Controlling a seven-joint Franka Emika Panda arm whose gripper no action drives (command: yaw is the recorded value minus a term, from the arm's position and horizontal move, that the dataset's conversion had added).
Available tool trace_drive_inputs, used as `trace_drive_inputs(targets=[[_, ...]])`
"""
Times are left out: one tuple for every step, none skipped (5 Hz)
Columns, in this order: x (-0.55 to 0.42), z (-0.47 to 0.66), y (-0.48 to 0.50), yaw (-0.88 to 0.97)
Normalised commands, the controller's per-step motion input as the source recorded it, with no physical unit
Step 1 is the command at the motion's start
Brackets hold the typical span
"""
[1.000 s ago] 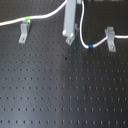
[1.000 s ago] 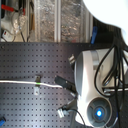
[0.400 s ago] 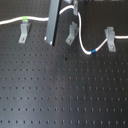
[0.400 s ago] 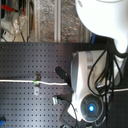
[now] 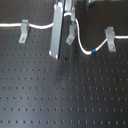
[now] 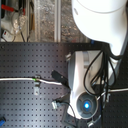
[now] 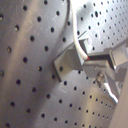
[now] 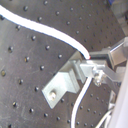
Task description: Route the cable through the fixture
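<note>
The white cable (image 5: 42, 23) runs in from the first exterior view's left, over the left clip (image 5: 23, 34), and reaches my gripper (image 5: 61, 31). Past the middle clip (image 5: 70, 36) it dips, shows its blue band (image 5: 93, 51), and rises to the right clip (image 5: 110, 40). The gripper stands beside the middle clip, shut on the cable. In the second wrist view the cable (image 8: 45, 29) ends at the fingers (image 8: 112, 52) above the clip (image 8: 64, 84). The first wrist view shows the same clip (image 7: 70, 61). The green band (image 6: 35, 78) shows in the second exterior view.
The black perforated board (image 5: 65, 95) spreads toward the front in the first exterior view. In the second exterior view the white arm (image 6: 100, 25) and its dark cables (image 6: 102, 70) cover the gripper, and two clips (image 6: 36, 90) (image 6: 56, 104) stand on the board.
My gripper has moved toward the first exterior view's left with the cable, from over the middle clip to its left side. The arm has shifted in the second exterior view.
</note>
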Motion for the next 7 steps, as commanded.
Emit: trace_drive_inputs(targets=[[-0.155, 0.01, 0.09, 0.08], [-0.154, 0.03, 0.052, 0.06], [-0.018, 0.2, -0.054, -0.11], [-0.077, 0.28, -0.091, -0.38], [-0.05, 0.16, -0.066, -0.29], [-0.098, 0.06, 0.018, 0.0], [-0.011, 0.02, 0.108, 0.44]])
